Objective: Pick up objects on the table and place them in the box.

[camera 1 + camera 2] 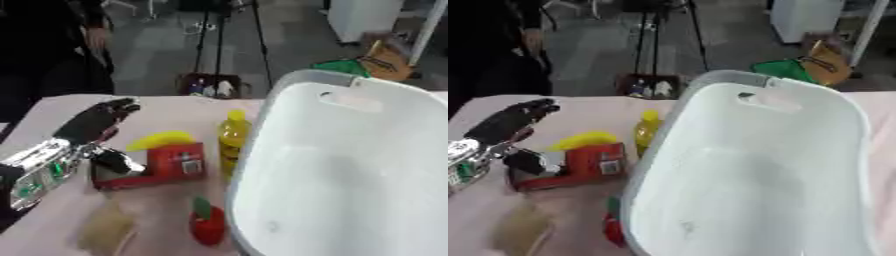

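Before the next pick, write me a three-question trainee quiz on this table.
1. True or false: the box already holds objects.
2. Which lies nearest the left hand? A) the bottle B) the red carton C) the red fruit
3. Fill in: the banana lies just behind the red ____.

Key: 1 false, it looks empty; 2 B; 3 carton.

Box (350,165): stood right on the table (166,107).
Bottle (233,142): stood left of the box.
Carton (162,167): lay left of the bottle.
Banana (160,140): lay just behind the carton.
Left hand (96,122): was left of the banana.
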Tool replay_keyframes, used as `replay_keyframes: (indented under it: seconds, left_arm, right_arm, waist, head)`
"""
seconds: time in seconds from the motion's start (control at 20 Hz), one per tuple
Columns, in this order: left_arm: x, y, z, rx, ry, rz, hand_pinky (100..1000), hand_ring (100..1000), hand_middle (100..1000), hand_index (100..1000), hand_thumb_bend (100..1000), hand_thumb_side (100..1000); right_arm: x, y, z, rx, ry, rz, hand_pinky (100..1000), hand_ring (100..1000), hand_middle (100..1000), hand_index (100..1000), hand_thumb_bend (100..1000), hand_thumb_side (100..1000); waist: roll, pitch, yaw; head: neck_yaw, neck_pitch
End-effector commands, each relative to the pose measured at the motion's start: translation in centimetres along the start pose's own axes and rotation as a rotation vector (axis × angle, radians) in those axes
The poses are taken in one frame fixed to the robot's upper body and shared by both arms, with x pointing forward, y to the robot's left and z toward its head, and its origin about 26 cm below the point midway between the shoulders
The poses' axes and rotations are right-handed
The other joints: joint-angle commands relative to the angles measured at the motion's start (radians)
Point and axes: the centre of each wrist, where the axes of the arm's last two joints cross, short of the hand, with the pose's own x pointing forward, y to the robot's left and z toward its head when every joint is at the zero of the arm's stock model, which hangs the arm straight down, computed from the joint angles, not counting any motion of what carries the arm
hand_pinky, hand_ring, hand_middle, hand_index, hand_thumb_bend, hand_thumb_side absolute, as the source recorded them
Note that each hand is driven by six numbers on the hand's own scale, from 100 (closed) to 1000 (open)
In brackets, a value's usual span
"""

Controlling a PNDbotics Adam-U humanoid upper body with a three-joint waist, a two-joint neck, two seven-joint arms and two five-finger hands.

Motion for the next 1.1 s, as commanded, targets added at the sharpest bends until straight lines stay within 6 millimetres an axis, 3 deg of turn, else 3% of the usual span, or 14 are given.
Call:
replay_keyframes:
  seconds: [0.05,0.15,0.3,0.4,0.75,1.1]
  left_arm:
    - [-1.2,0.9,-0.9,-0.031,0.028,-0.027,1000,1000,1000,1000,919,635]
    - [-1.1,0.9,-1.5,-0.055,0.021,-0.035,1000,1000,1000,1000,911,634]
    - [-1.0,1.1,-2.2,-0.087,-0.002,-0.051,1000,1000,990,1000,803,622]
    - [-1.2,1.3,-2.5,-0.109,-0.012,-0.065,1000,1000,988,1000,790,606]
    - [-2.1,1.6,-3.4,-0.202,-0.043,-0.095,1000,1000,994,1000,789,577]
    - [-2.5,3.0,-4.0,-0.274,-0.104,-0.109,1000,1000,966,925,787,528]
  right_arm:
    - [0.4,-0.1,-0.5,-0.012,-0.012,-0.018,707,531,549,691,100,702]
    - [0.4,-0.1,-0.4,-0.010,-0.010,-0.020,707,530,548,691,100,702]
    - [0.4,-0.1,-0.3,-0.009,-0.008,-0.023,708,530,548,691,100,702]
    - [0.4,-0.1,-0.2,-0.007,-0.006,-0.024,708,530,548,691,100,702]
    - [0.4,-0.1,-0.2,-0.009,-0.003,-0.024,708,530,549,691,100,699]
    - [0.3,-0.2,-0.2,-0.009,0.001,-0.020,708,530,549,692,100,697]
  waist:
    - [-0.002,-0.020,0.004]
    - [-0.004,-0.020,0.005]
    - [-0.007,-0.020,0.006]
    - [-0.009,-0.020,0.005]
    - [-0.011,-0.018,0.005]
    - [-0.010,-0.019,0.005]
  head:
    - [-0.001,-0.003]
    - [-0.002,-0.004]
    - [-0.003,-0.007]
    - [-0.003,-0.008]
    - [0.001,-0.008]
    - [0.003,-0.007]
